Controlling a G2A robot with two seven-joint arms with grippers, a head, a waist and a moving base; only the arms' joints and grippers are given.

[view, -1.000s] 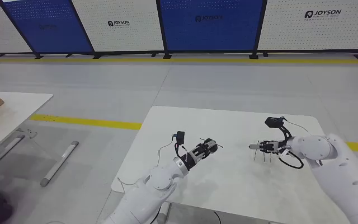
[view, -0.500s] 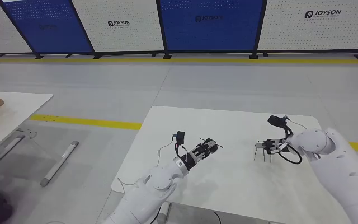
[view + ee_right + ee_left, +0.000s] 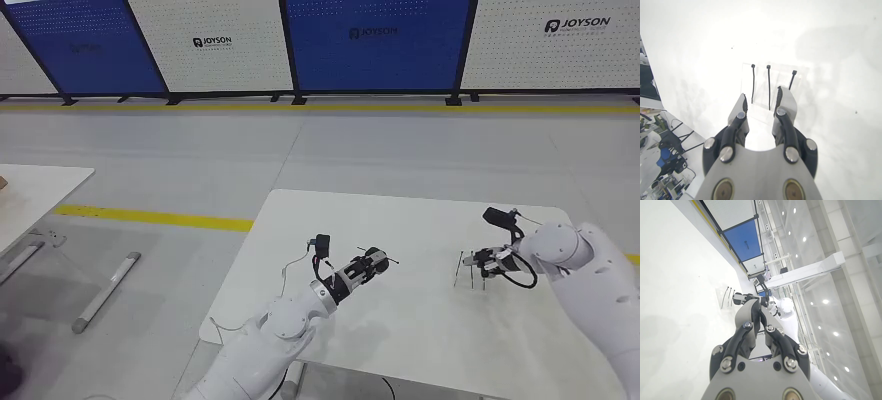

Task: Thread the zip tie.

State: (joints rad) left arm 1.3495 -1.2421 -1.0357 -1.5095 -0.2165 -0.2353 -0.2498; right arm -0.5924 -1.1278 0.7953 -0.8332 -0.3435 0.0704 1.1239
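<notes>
Three black zip ties [image 3: 769, 87] lie side by side on a thin clear sheet [image 3: 780, 74] on the white table. In the top view the ties [image 3: 459, 270] sit at the table's right side. My right gripper [image 3: 762, 99] hovers just behind their tail ends, open, with nothing between its fingers; the same gripper [image 3: 474, 260] is just right of the ties in the top view. My left gripper [image 3: 758, 308] is shut near the table's middle [image 3: 376, 259], well to the left of the ties. It holds a black zip tie between its pads.
The white table [image 3: 400, 320] is bare around both arms. Its front-left edge lies close to the left arm. Blue and white partition panels [image 3: 380, 45] stand far behind, across the floor.
My right gripper has drawn back a little to the right, away from the zip ties. The left arm has kept still.
</notes>
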